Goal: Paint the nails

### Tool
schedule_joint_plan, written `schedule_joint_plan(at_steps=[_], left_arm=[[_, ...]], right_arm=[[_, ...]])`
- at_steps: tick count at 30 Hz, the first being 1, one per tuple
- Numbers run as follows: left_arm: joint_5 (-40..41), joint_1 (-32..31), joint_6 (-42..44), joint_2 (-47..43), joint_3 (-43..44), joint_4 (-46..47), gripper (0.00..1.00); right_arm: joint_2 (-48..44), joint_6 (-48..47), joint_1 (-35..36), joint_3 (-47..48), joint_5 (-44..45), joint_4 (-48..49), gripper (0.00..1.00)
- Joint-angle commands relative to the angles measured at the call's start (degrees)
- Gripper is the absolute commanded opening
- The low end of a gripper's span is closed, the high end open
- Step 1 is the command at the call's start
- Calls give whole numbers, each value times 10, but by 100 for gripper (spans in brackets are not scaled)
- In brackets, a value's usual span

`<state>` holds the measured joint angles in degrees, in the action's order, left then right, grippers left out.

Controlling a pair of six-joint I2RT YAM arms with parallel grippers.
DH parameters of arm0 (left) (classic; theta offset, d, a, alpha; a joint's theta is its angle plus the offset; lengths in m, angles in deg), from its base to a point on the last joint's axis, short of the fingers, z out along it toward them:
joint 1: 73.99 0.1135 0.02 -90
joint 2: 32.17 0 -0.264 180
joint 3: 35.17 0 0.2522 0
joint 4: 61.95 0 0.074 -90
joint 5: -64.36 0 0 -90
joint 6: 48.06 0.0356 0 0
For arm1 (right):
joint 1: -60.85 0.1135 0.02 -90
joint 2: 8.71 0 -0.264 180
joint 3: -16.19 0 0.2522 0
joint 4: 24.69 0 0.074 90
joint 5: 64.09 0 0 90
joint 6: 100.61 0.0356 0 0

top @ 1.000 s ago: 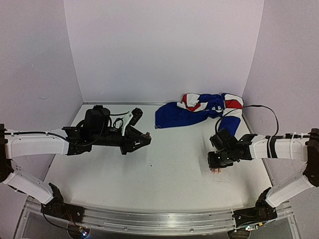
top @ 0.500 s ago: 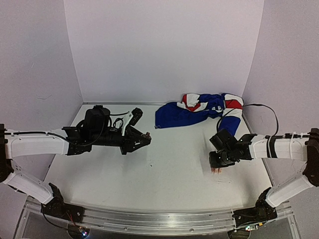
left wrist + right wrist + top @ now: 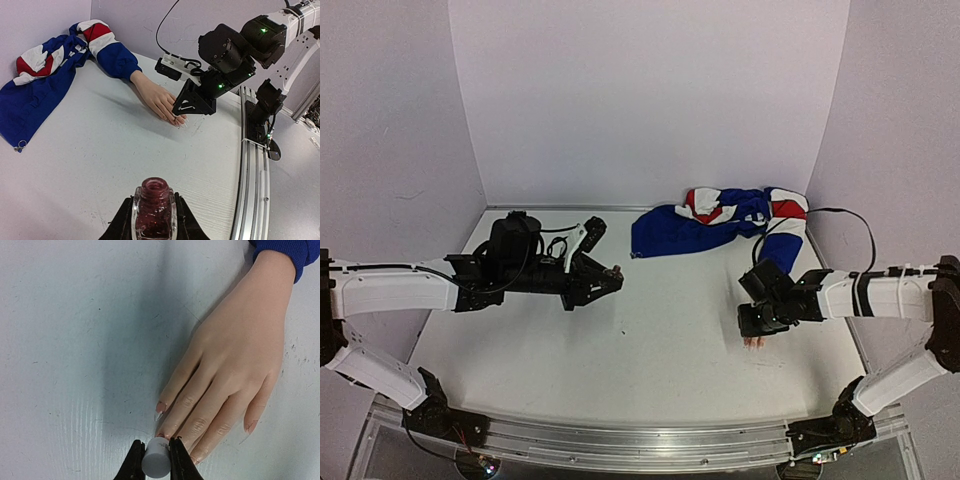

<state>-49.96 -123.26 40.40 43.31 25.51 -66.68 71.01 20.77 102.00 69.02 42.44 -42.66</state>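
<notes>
Crumpled blue, red and white jacket (image 3: 715,222), white table (image 3: 650,340), lilac walls (image 3: 650,100)

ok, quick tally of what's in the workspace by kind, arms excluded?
mannequin hand: 1
polish bottle, open: 1
white cap: 1
jacket, blue, red and white: 1
Total: 4

Table (image 3: 660,335) mid open; jacket (image 3: 715,222), right hand (image 3: 156,460) crowd rt side.
</notes>
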Motion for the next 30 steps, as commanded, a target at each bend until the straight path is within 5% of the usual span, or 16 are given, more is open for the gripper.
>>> schedule_joint_plan(at_steps=[1, 30], left_arm=[[-4, 2, -3, -22, 22, 18, 0], [-11, 1, -5, -12, 31, 18, 0]], right_arm=[[11, 6, -3, 13, 17, -13, 0], [-6, 29, -3, 3, -27, -39, 0]])
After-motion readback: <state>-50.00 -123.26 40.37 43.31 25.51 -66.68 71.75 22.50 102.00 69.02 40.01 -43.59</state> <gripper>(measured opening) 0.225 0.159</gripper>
